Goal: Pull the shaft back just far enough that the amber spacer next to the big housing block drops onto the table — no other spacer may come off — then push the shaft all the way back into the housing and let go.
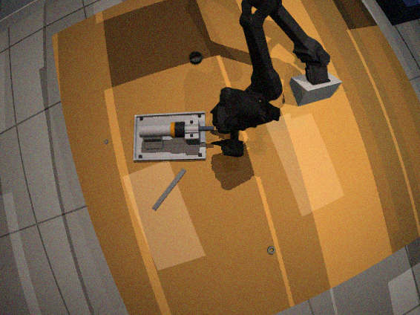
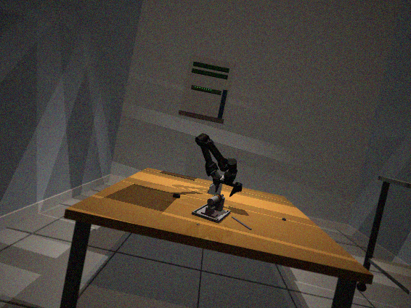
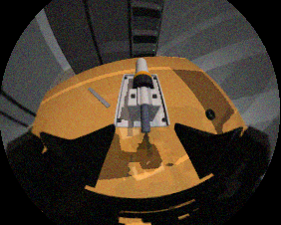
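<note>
A grey base plate (image 1: 169,136) lies on the table with a pale cylindrical housing block (image 1: 153,130) on it. An amber spacer (image 1: 172,129) sits against the housing, with a dark spacer (image 1: 179,129) beside it and a small support block (image 1: 192,130) after that. The grey shaft end (image 1: 206,128) sticks out past the plate's right edge. My gripper (image 1: 218,137) is open and empty, its fingers on either side of the shaft's free end, just off it. In the wrist view the shaft tip (image 3: 146,125) points toward me between the dark fingers.
A loose grey bar (image 1: 169,189) lies on the table in front of the plate. A black ring (image 1: 195,55) lies behind it. A small washer (image 1: 271,249) lies near the front right. The arm's grey base block (image 1: 315,88) stands to the right.
</note>
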Tool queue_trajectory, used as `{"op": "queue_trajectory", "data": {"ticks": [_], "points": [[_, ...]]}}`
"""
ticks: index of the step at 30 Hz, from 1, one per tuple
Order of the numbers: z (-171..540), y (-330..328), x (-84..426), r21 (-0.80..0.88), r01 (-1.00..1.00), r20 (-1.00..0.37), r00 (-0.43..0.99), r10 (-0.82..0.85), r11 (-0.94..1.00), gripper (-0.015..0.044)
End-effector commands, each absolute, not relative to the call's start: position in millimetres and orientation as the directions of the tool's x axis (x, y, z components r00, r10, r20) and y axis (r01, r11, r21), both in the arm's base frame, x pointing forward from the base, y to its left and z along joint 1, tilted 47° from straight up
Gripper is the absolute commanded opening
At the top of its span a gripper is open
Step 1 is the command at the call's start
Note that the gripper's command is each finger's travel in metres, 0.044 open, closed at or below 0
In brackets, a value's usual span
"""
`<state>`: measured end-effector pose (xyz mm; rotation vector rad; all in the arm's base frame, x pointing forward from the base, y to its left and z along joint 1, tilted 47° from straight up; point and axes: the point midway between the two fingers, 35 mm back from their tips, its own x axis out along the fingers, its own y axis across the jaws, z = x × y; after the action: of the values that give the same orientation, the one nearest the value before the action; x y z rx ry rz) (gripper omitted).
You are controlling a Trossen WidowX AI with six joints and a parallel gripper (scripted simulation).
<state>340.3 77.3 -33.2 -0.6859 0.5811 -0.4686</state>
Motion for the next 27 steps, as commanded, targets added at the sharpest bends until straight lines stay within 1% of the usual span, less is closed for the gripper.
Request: {"op": "queue_trajectory", "data": {"ticks": [1,13,27], "points": [[-35.6,73.8,345.7,-0.699,0.205,-0.342,0.745,-0.572,0.685,0.0440],[-40.4,61.9,359.0,-0.701,0.207,-0.336,0.748,-0.573,0.682,0.0440],[-40.5,61.7,359.2,-0.701,0.207,-0.336,0.748,-0.573,0.682,0.0440]]}}
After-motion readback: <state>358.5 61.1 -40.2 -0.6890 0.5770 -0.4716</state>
